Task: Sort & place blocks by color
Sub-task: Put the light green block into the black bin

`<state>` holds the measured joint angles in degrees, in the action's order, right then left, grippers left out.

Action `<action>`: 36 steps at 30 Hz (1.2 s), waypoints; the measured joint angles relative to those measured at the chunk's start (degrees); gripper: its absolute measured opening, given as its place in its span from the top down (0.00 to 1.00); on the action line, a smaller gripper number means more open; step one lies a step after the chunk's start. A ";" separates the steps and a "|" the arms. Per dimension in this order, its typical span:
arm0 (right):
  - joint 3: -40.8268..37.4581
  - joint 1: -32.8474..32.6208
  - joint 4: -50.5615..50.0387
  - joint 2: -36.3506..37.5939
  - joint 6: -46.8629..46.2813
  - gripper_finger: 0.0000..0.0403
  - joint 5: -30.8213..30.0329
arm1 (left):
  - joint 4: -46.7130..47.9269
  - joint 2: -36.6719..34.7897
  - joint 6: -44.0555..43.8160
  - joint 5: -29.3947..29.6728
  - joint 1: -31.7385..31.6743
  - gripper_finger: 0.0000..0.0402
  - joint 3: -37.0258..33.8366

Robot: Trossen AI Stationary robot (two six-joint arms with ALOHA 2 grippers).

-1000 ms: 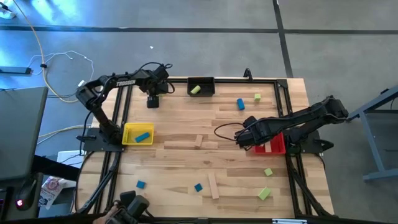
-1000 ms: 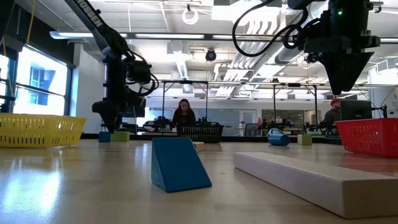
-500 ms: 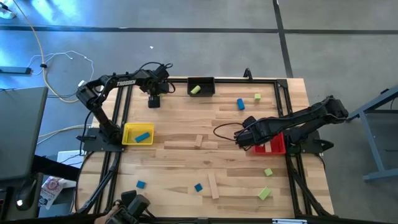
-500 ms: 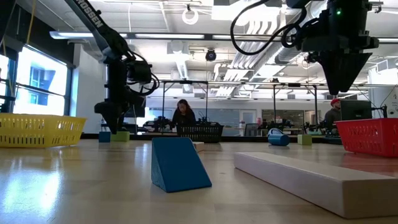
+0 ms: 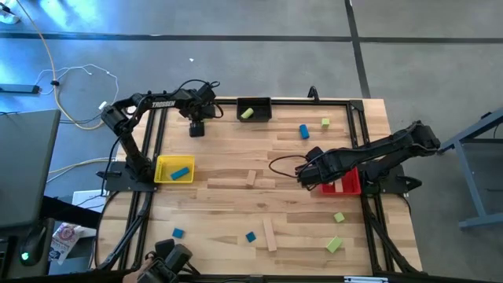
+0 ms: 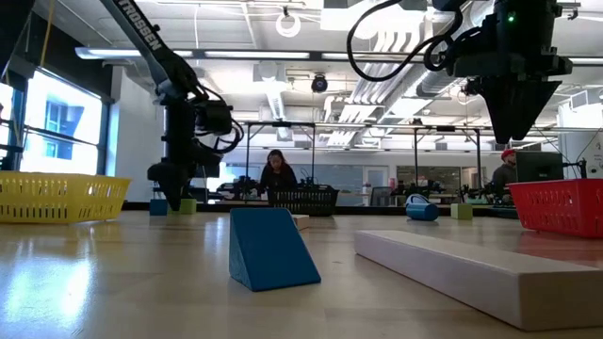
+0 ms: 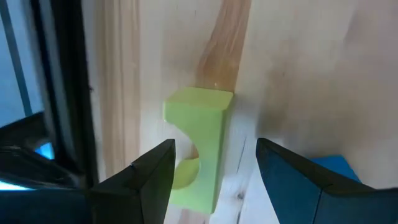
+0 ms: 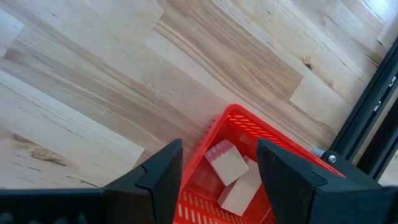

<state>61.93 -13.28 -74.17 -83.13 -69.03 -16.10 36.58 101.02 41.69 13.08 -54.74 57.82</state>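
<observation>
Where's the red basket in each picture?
High view: red basket at the table's right side, partly under the right gripper.
Low view: red basket at the far right edge.
Left wrist view: not in it.
Right wrist view: red basket between the fingers, holding plain wood blocks.
Shared landmark: the right gripper above it.

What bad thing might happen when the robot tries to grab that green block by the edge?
The green block sits close to the table's edge rail, so the open left gripper might bump the rail coming down. A blue block lies right beside it; a finger could nudge it or catch both. The right gripper hangs open over the red bin, so it is unlikely to get in the way.
</observation>
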 joint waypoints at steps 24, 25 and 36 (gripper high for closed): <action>0.00 0.00 0.24 0.00 0.02 0.53 -0.02 | 1.19 3.00 -2.96 -2.29 0.09 0.95 2.05; 0.00 0.00 0.28 0.00 0.02 0.53 -0.02 | 1.44 3.09 -3.54 -2.35 0.10 0.94 2.36; 0.00 -0.02 0.41 0.00 0.03 0.53 -0.16 | 3.46 -0.82 -7.66 -7.29 2.85 0.97 8.21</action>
<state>61.93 -13.30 -73.77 -83.13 -69.01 -16.26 40.04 100.21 34.03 5.80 -51.89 66.03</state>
